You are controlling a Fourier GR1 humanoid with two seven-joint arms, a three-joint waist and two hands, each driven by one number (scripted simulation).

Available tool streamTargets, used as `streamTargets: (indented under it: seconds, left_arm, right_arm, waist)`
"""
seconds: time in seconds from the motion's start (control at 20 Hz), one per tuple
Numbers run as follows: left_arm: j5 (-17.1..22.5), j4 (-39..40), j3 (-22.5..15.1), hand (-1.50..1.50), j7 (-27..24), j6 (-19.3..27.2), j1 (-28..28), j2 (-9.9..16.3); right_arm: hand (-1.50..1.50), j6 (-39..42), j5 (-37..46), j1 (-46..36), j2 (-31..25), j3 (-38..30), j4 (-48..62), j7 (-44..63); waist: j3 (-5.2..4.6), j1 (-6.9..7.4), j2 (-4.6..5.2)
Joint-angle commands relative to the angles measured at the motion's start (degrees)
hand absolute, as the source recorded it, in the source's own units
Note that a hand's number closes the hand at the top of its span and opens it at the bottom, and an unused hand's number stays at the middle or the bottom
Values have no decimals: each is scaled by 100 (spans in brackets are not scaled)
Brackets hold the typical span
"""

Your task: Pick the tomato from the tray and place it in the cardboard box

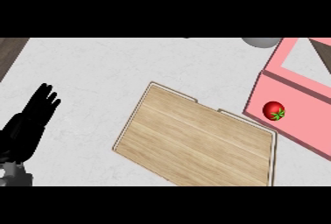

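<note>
A red tomato [274,110] with a green stem lies against the broad pink panel of the box [304,127] at the right, close to the box's left edge. No hand touches it. The light wooden tray [194,140] sits in the middle of the counter with nothing on it. My left hand [29,122] rests at the far left, open, with its fingers straight and pointing up, far from the tray and the box. My right hand does not show.
A round grey object [260,41] pokes in at the top edge, just left of the box's upper flap. A dark wooden strip [9,52] marks the counter's edge at the top left. White marbled counter [97,78] lies between my left hand and the tray.
</note>
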Motion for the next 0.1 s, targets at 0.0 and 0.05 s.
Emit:
streamTargets:
  seconds: [0.0,0.05]
  left_arm:
    - [-89,-336,-91,0,314,223,-33,-98]
    - [251,-320,168,0,374,-127,-79,194]
  right_arm:
    - [-150,-54,224,55,-442,150,916,-906]
    - [-150,68,128,89,-547,133,814,-797]
  waist:
    - [1,19,2]
    - [-1,9,-3]
